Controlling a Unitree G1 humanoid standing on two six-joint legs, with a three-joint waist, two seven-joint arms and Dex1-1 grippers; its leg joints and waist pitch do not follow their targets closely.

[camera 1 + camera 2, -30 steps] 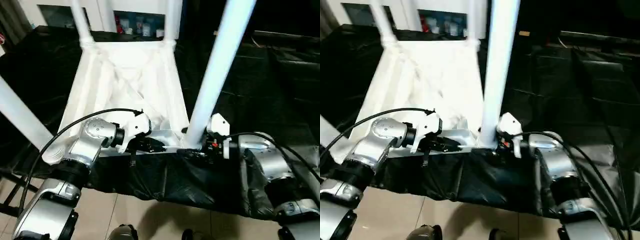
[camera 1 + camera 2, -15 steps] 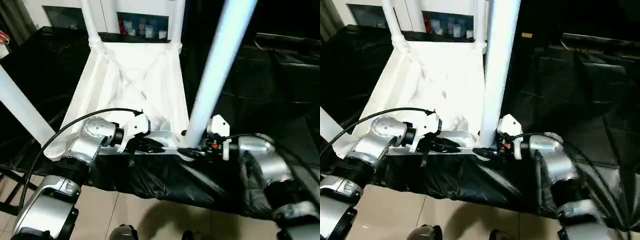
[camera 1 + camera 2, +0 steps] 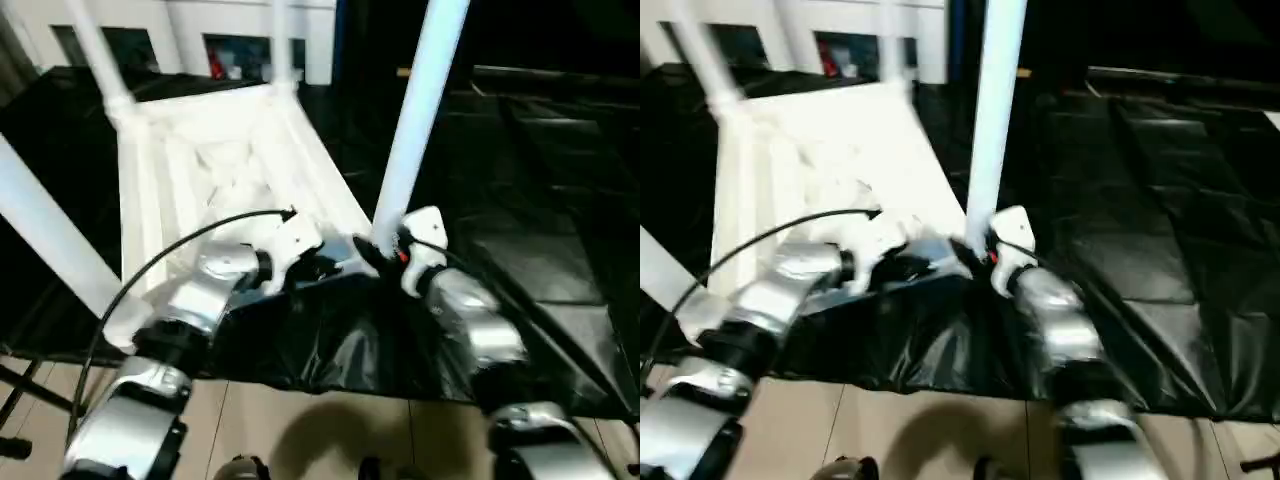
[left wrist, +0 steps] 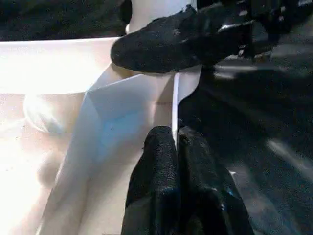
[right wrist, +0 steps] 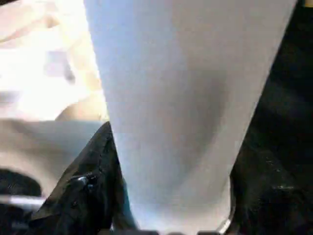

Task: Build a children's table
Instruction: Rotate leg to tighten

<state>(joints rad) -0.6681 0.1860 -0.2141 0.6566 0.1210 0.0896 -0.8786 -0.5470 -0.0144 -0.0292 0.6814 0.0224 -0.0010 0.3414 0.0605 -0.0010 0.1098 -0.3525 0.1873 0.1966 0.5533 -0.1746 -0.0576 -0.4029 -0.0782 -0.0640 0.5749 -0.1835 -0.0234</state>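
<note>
The children's table (image 3: 225, 150) lies upside down on a black cloth, its ribbed underside facing up and white tube legs standing from the corners. My left gripper (image 3: 335, 262) is at the near rim beside the near right corner, and in the left wrist view its fingers (image 4: 161, 166) are shut on the thin white rim wall (image 4: 174, 112). My right gripper (image 3: 385, 250) is at the foot of the near right leg (image 3: 415, 110). In the right wrist view its black fingers (image 5: 93, 186) press on both sides of that leg (image 5: 181, 107).
A white cabinet with glass doors (image 3: 230, 45) stands behind the table. The black cloth (image 3: 530, 220) spreads wide to the right. The near left leg (image 3: 40, 225) leans out over my left arm. Tiled floor (image 3: 300, 440) lies below the near edge.
The table has turned counterclockwise. Both grippers keep their places at the table's near right corner, the right one a little tighter round the leg.
</note>
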